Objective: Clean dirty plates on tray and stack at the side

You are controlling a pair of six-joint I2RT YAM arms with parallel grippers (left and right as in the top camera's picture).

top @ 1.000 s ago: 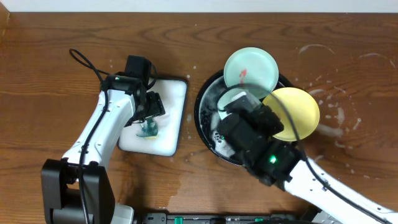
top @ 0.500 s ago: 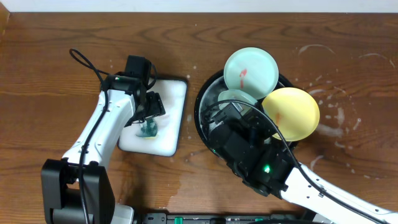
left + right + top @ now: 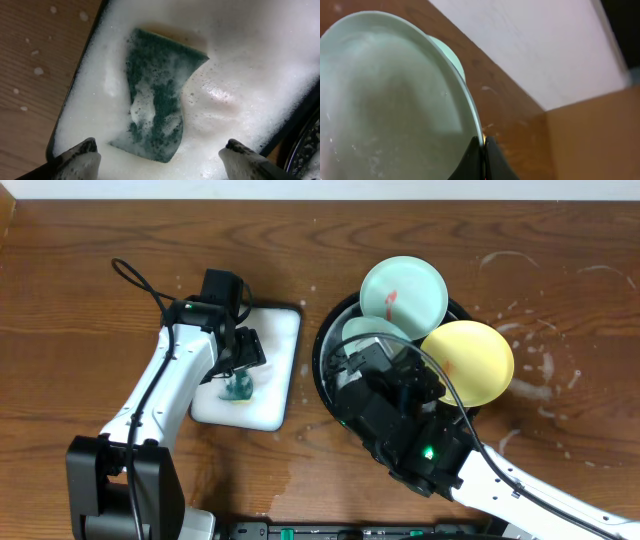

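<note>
White suds point(image 3: 540, 366) are spotting the wooden desk point(image 3: 90, 270) (right side); right end effector point(image 3: 482, 149) is pinching mint plate point(image 3: 385, 100), left end effector point(image 3: 160, 157) is gaping.

Perhaps a robotics lab: wooden table point(image 3: 80, 270), plain white wall point(image 3: 530, 45), cabled arm point(image 3: 160, 390)

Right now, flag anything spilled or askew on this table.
Soapy splashes streak the wood right of the tray. The smeared mint plate and the yellow plate both overhang its rim, not flat inside.
</note>
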